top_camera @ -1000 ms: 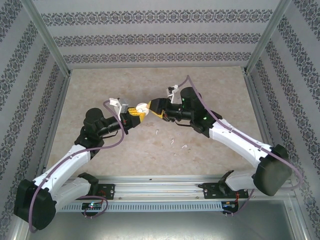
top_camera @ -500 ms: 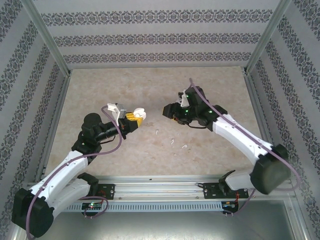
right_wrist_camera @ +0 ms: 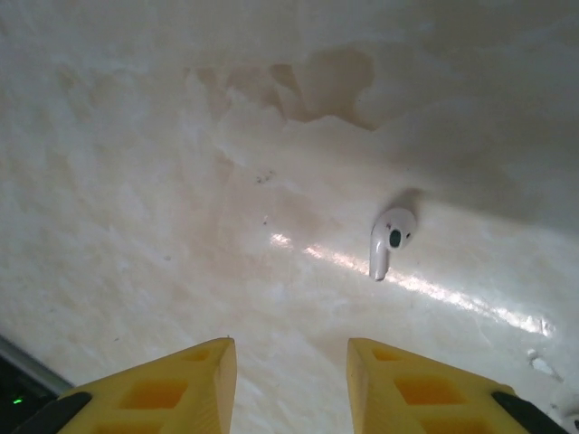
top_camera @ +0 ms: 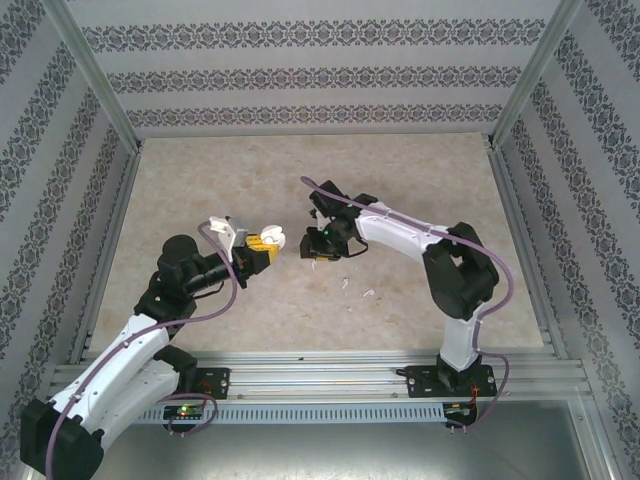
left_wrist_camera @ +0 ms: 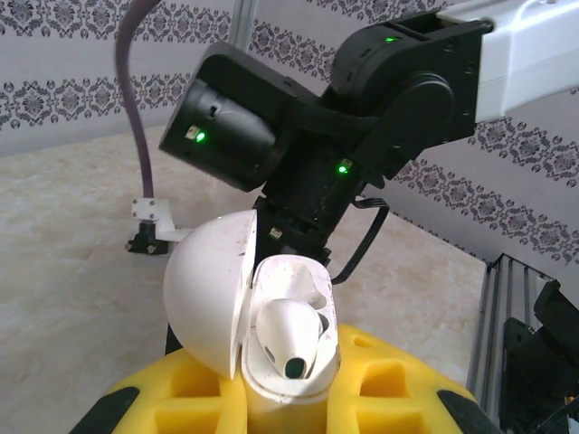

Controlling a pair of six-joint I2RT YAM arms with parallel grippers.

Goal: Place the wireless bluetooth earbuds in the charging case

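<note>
The left tool [top_camera: 260,241], yellow fingers [left_wrist_camera: 172,398] clenched on a white rounded plastic charging case [left_wrist_camera: 271,384], holds it up above the beige marbled table [top_camera: 200,180], near the table's middle. The case's domed lid [left_wrist_camera: 206,298] stands flipped open to the left in the left wrist view. One small white plastic earbud [left_wrist_camera: 288,333] sits in a well inside, its dark tip facing out. Just behind the case is the black wrist of the right arm [left_wrist_camera: 298,136], with two green lights lit. The right tool [right_wrist_camera: 289,362] points down at the table close beside the left one, its yellow fingers spread apart and grasping nothing. A second white earbud [right_wrist_camera: 391,237] lies on the table ahead of those fingers, clear of them. A third earbud [top_camera: 345,283] and a fourth earbud [top_camera: 368,294] lie on the table nearer the arm bases, apart from both tools.
</note>
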